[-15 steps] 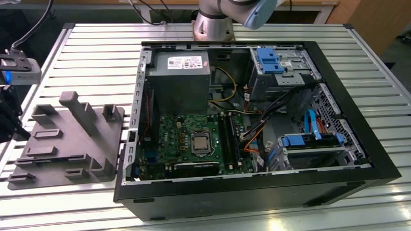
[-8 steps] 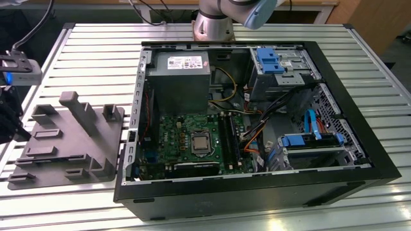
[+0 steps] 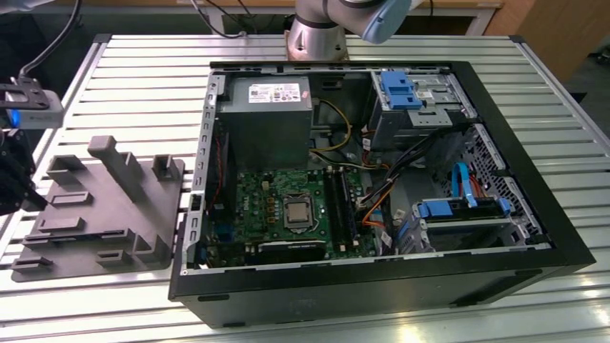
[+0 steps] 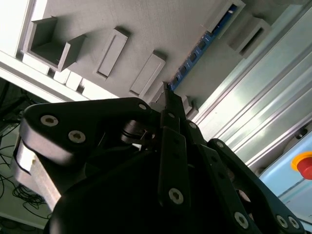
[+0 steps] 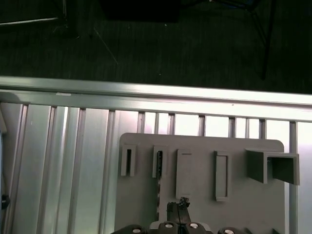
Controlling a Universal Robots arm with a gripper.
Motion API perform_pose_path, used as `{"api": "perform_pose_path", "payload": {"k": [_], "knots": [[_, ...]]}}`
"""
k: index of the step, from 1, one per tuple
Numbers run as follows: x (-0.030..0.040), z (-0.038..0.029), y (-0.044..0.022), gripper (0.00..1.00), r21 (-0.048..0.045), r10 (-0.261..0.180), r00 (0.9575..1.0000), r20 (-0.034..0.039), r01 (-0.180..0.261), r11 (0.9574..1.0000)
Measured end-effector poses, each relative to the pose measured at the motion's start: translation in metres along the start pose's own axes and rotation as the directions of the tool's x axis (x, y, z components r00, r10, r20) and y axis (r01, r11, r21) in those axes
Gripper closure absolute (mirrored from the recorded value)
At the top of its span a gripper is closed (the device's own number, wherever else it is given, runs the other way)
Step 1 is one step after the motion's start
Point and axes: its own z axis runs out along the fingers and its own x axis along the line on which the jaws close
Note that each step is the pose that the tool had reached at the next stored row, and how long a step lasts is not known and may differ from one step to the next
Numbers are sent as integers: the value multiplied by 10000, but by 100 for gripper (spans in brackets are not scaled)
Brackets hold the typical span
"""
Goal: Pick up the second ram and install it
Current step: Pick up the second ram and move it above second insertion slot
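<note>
While the gripper [image 5: 178,208] hangs low over the grey moulded tray [image 5: 204,141], the second ram [image 5: 159,183] stands on its thin edge in that tray, just beside the fingertips and not between them. In the first wrist view it reads as a long, very narrow dark strip. In the second wrist view [image 4: 200,48] its flat face shows bluish with a row of small dark squares along it. Its long axis runs parallel to the slats of the aluminium table [image 5: 63,161] and square to the table's edge rail. One end is tucked into a slotted post near the tray's outer border, and the other end points back toward the gripper. It lies level along the tray, neither lifted nor tilted.

The black fingers [image 4: 171,146] are drawn together to a single narrow tip, with nothing gripped between them.

In the exterior view the tray [image 3: 96,207] sits at the lower left of the frame. The open computer case [image 3: 381,286] fills the centre and right, and the green motherboard [image 3: 276,193] and its black memory slots [image 3: 341,207] lie inside it.
</note>
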Motion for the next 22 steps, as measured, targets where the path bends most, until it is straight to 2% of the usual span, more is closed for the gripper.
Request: {"api": "perform_pose_path", "payload": {"k": [22], "knots": [[28,106,-10,89,1,-1,10000,0,1,10000]]}}
